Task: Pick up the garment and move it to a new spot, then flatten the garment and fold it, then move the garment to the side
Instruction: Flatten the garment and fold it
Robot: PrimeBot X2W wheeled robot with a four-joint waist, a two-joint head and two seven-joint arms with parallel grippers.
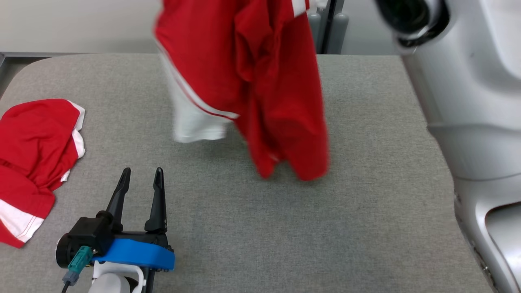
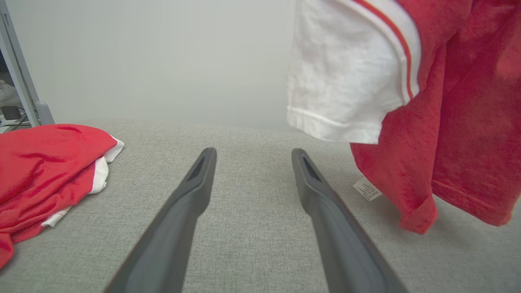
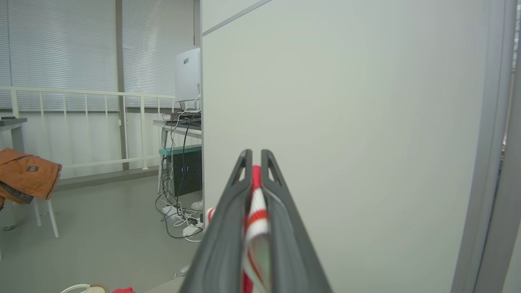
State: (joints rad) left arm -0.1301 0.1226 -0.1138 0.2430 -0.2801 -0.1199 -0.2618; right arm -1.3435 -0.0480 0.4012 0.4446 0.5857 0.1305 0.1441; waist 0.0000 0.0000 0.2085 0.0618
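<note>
Two red-and-white garments are in view. The one you are working is the hanging shirt [image 1: 260,81], in the upper middle of the head view, red with a white sleeve [image 1: 191,122] and striped trim. It is lifted off the grey tabletop [image 1: 366,228], and its lowest red folds dangle near the frame's centre; you cannot tell whether they brush the surface. The right fingers [image 3: 232,215] are pinched nearly together on a striped edge of it, with red and white fabric showing between them at the bottom middle of the right wrist view. The left fingers [image 1: 158,199] stand wide and empty at the lower left, apart from both garments. The other garment [image 1: 32,162] lies crumpled at the left edge.

Expect the shirt to be light, limp and soft. It droops in folds with no stiffness, and its blurred outline suggests it is swinging. Held at one point it bunches and twists, so it likely needs a second hold. Take it by a hem or the sleeve's edge, where the stitching is thicker and should slip less, rather than mid-panel. The white sleeve, at the upper right of the left wrist view, is the nearest such edge to the open fingers.
</note>
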